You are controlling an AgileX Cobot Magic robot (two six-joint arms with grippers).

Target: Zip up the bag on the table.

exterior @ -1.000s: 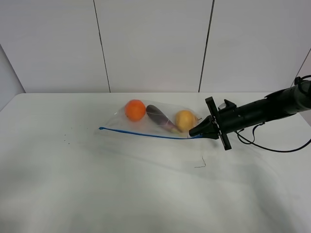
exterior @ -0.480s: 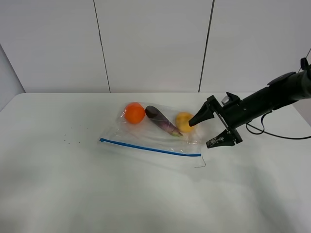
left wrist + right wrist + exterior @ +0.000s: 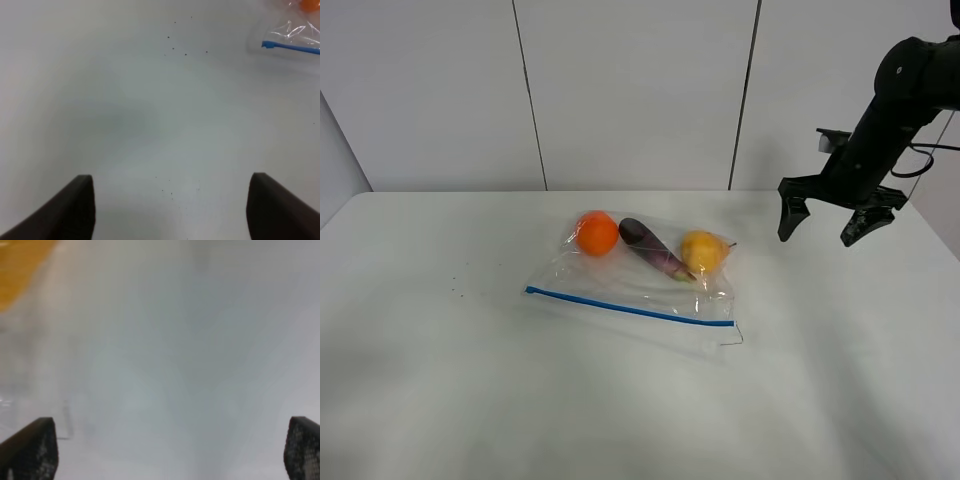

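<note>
Bag [image 3: 635,285] of clear, crinkly plastic lies flat on the white table [image 3: 470,400], roughly at the middle of the tabletop, with nothing gripping it. Taking the bag as the landmark and working from the near side outward: its near edge carries the thin blue zipper strip [image 3: 628,307], which runs as one unbroken line from the bag's left corner to its right corner. A small thin dark wire-like bit [image 3: 735,337] lies on the table just beside the right end of that strip. Behind the strip, inside the plastic, sit three pieces of produce in a row along the far edge: an orange fruit [image 3: 597,233] at the left, a dark purple eggplant [image 3: 653,248] angled in the middle, and a yellow pear-like fruit [image 3: 702,251] at the right. A few tiny dark specks [image 3: 457,290] mark the table well to the left of the bag.

Farther back and well to the right of the bag, the right gripper [image 3: 823,223] hangs raised above the table with its two dark fingers spread wide apart and nothing between them; the right wrist view is blurred but shows both fingertips far apart. The left gripper [image 3: 170,205] appears only in the left wrist view, fingers likewise wide apart over bare table, with the bag's blue corner well ahead of it.
</note>
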